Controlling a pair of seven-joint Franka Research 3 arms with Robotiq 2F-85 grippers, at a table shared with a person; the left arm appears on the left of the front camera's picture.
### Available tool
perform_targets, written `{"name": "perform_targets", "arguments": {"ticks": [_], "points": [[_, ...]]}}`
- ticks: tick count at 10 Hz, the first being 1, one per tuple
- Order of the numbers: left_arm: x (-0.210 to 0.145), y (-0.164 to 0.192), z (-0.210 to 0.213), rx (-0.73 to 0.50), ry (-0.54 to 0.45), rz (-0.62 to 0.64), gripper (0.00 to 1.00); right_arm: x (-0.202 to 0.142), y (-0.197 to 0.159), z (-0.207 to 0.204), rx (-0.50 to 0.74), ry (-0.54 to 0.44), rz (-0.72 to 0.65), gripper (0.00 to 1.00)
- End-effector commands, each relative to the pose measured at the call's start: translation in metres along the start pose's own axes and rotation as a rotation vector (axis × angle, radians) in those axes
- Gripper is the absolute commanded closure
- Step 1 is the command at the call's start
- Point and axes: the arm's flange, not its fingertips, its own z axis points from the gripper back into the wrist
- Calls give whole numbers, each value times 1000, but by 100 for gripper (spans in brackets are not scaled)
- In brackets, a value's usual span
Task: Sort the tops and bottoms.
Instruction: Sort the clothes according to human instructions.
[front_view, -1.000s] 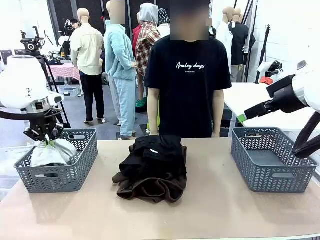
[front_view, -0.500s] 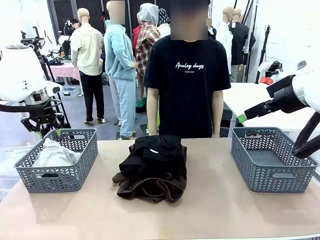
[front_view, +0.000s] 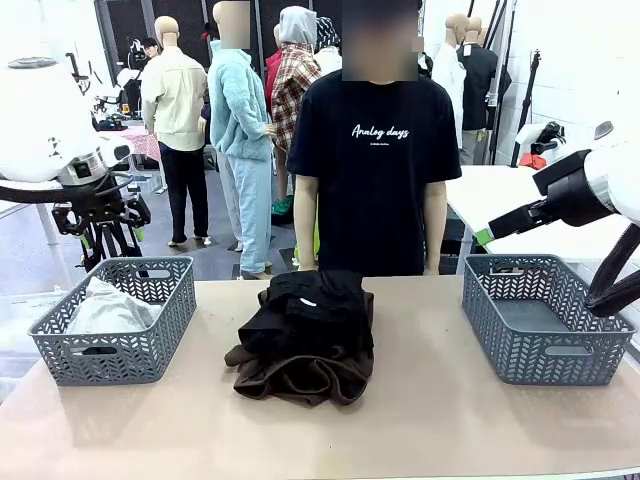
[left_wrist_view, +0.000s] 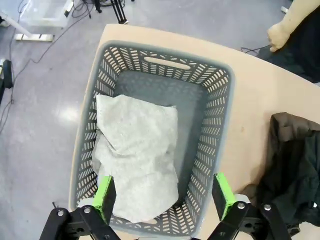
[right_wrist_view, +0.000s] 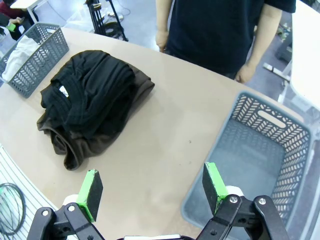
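The tops, a pale grey-white bundle (front_view: 104, 308), lie loose in the left grey basket (front_view: 150, 345). My left gripper (front_view: 104, 232) hangs open well above that basket. In the left wrist view the bundle (left_wrist_view: 137, 160) fills the near half of the basket (left_wrist_view: 220, 125), between and beyond my spread green pads (left_wrist_view: 104, 197) of the left gripper (left_wrist_view: 163, 197). The bottoms, a black and dark brown pile (front_view: 305, 335), rest at the table's middle. My right gripper (front_view: 486, 237) is open above the right basket (front_view: 600, 370); its wrist view shows the pile (right_wrist_view: 90, 105) and nothing in the gripper (right_wrist_view: 152, 184).
A person in a black T-shirt (front_view: 372, 170) stands at the far edge behind the pile, hands down. The right basket (right_wrist_view: 300, 127) holds nothing. Bare tabletop (front_view: 430, 410) stretches between the pile and each basket.
My left gripper has opened, let the pale bundle drop into the left basket, and risen clear of it. The right arm has not moved.
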Motion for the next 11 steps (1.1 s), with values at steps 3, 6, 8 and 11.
{"name": "perform_targets", "arguments": {"ticks": [3,6,8,11], "points": [[3,14,-8,21,1,19,0,0,0,-2,13,-6,-13,0],[3,14,-8,21,1,19,0,0,0,-2,13,-6,-13,0],[3,14,-8,21,1,19,0,0,0,-2,13,-6,-13,0],[3,14,-8,21,1,19,0,0,0,-2,13,-6,-13,0]]}}
